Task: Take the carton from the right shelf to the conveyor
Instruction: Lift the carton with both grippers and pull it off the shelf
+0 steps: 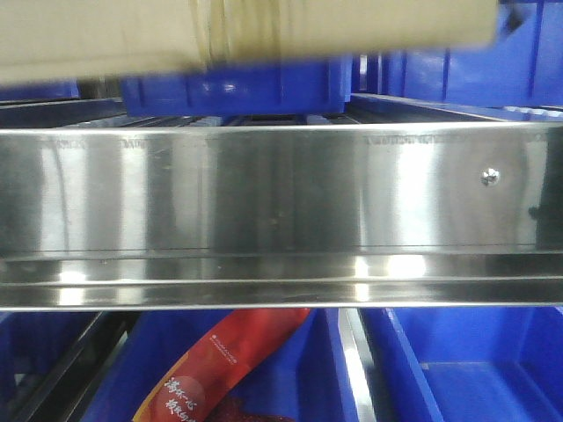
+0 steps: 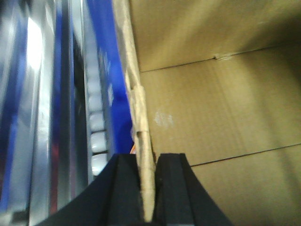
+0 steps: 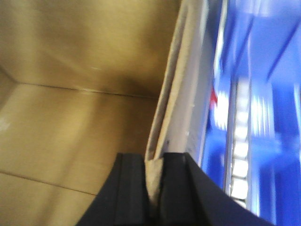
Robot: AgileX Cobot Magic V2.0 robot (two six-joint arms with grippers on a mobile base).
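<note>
The carton (image 1: 132, 35) is a brown cardboard box, blurred at the top of the front view, above the right shelf's shiny steel rail (image 1: 264, 193) with one screw (image 1: 490, 176). In the left wrist view my left gripper (image 2: 146, 162) is shut on the carton's left wall edge (image 2: 141, 117), with the open inside of the carton (image 2: 216, 108) to its right. In the right wrist view my right gripper (image 3: 154, 162) is shut on the carton's right wall edge (image 3: 174, 103), with the carton's inside (image 3: 80, 94) to its left. The conveyor is out of view.
Blue plastic bins stand behind the carton (image 1: 237, 88) and in the lower tier (image 1: 466, 369). A red printed packet (image 1: 220, 369) lies in a lower bin. Roller tracks and blue bins run beside the carton in the left wrist view (image 2: 96, 117) and the right wrist view (image 3: 240, 141).
</note>
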